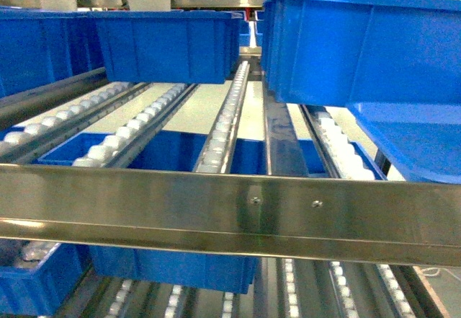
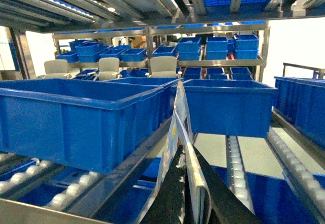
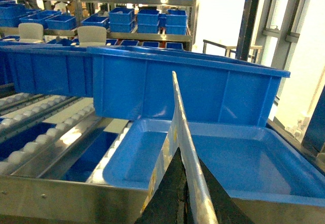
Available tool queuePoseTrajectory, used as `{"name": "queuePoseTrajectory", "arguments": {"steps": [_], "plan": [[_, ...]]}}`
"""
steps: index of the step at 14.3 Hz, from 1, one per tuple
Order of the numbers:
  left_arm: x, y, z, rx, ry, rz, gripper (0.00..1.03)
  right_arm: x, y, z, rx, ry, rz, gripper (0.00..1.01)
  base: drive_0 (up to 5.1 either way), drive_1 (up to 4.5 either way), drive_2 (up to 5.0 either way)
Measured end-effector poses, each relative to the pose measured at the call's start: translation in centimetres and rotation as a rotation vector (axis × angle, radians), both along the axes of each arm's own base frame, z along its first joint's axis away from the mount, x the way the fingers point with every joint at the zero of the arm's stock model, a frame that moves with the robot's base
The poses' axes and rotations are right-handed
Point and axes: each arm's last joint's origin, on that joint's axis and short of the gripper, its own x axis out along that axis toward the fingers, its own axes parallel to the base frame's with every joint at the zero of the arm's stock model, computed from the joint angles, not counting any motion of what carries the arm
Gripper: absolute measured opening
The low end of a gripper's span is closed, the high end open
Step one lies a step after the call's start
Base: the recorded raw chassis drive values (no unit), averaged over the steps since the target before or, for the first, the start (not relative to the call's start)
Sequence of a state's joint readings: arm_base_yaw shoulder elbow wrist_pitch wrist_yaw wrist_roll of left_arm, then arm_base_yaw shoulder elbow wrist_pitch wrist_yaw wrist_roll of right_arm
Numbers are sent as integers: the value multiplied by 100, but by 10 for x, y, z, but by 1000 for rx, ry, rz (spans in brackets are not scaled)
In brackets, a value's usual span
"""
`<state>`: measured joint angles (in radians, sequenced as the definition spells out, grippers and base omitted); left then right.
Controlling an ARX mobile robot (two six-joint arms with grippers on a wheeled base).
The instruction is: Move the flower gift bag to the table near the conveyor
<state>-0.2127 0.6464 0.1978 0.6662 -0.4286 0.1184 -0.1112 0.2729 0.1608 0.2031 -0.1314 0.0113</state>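
The flower gift bag (image 2: 178, 113) shows edge-on in both wrist views as a thin, flat, pale panel with yellowish print. My left gripper (image 2: 187, 150) is shut on its lower part, one black finger on each side. In the right wrist view the bag (image 3: 175, 127) stands upright the same way, and my right gripper (image 3: 187, 158) is shut on it. The conveyor (image 1: 230, 210), a shiny steel frame with lanes of white rollers (image 1: 223, 123), fills the head view straight ahead. Neither gripper nor the bag appears in the head view. The table is out of view.
Large blue bins (image 1: 166, 44) sit on the roller lanes, close ahead of both wrists (image 2: 76, 117) (image 3: 167, 87). A shallow blue tray (image 3: 244, 158) lies just beyond the steel rail under my right gripper. More bins fill shelves behind and the level below.
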Motion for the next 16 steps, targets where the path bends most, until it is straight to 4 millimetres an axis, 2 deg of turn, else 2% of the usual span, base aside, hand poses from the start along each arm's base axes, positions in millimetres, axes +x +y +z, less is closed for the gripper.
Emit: {"name": "queuePoseTrajectory", "arguments": {"steps": [16], "plan": [[0,0,0,2,0,1,2,0,0,0,0,-2,0,2,-478,120,361]]}}
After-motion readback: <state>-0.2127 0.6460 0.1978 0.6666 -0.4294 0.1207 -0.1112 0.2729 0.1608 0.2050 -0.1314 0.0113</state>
